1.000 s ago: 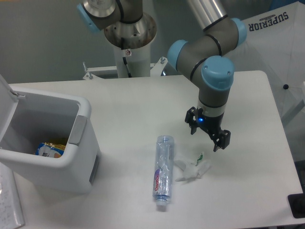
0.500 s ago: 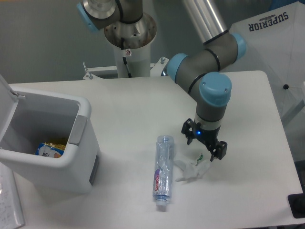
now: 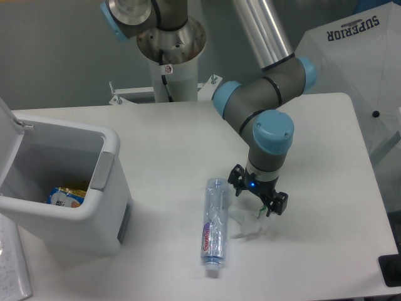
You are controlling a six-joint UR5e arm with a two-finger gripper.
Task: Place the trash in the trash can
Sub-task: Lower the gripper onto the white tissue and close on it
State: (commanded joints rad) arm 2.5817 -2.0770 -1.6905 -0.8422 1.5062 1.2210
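Gripper [image 3: 257, 199] open, fingers still above wrapper [image 3: 252, 224] on surface [image 3: 175, 144]. Bottle [image 3: 215, 225] lies just beside. Trash can [image 3: 94, 213] w/ lid up.

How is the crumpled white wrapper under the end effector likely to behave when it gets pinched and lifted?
The wrapper looks thin and crumpled, so it will probably feel very light and floppy, and squash flat between the fingers of the open end effector. Being loose on the table, it may also slide if nudged sideways.
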